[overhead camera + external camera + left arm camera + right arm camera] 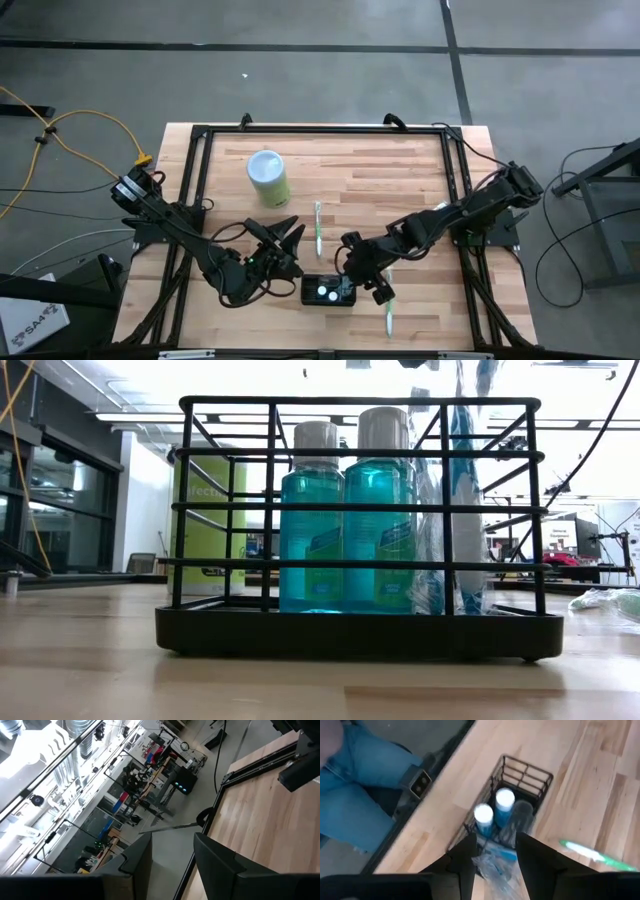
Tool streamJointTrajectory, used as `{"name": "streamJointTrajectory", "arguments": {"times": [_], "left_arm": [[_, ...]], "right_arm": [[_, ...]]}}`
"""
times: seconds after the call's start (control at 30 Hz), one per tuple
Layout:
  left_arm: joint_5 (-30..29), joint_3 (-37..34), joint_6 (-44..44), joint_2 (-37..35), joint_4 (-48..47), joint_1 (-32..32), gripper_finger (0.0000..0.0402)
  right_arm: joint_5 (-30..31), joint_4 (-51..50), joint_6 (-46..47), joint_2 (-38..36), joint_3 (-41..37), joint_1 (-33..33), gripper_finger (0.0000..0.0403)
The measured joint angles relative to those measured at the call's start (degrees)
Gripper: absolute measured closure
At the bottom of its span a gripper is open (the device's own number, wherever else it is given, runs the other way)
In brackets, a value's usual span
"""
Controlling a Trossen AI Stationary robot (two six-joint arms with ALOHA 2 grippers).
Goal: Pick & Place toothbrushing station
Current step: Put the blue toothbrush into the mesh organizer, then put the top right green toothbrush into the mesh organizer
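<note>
Station (329, 291): a small black wire holder, sitting at the near edge of the table (400, 180), between the two arms. From table height it shows as an open wire cage (358, 525) on a solid base.
Contents: two teal bottles (345, 510) with pale caps stand upright side by side inside; next to them is a clear wrapped packet (455, 510), contents hard to make out.
Right gripper (362, 272): just beside the station, at its right end, reaching in from the right side of the table. In its wrist view the two dark fingers (536, 860) are spread apart, with the holder (512, 805) beyond and between them; they pinch nothing. I cannot tell whether they touch the wire.
Left gripper (283, 238): near the station's left side but apart from it, fingers (220, 862) spread and holding nothing; its wrist camera looks off past the table edge into the room.
Cylinder (268, 177): pale green with a whitish top, upright toward the back left, well apart from the station.
Toothbrushes: one (318, 226) lies on the table between the arms; a second (388, 312) lies near the front edge, just right of the station.
Person: legs in blue jeans (355, 785) show beside the table in the right wrist view.
</note>
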Motion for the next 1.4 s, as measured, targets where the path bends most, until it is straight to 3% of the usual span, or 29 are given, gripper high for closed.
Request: {"name": "streamJointTrajectory", "arguments": {"times": [0.5,0.97,1.4], "left_arm": [[0.0,0.0,-0.4,0.0,0.0,0.0,0.0263],[0.9,0.0,-1.5,0.0,0.0,-0.1,0.0263],[1.2,0.0,-1.6,0.0,0.0,-0.2,0.0263]], "right_arm": [[-0.3,-0.4,-1.6,-2.7,3.6,0.0,0.0275],[4.9,-1.6,-2.1,-8.1,4.2,-2.7,0.0275],[12.0,-15.4,3.1,-15.5,4.1,-8.1,0.0275]]}}
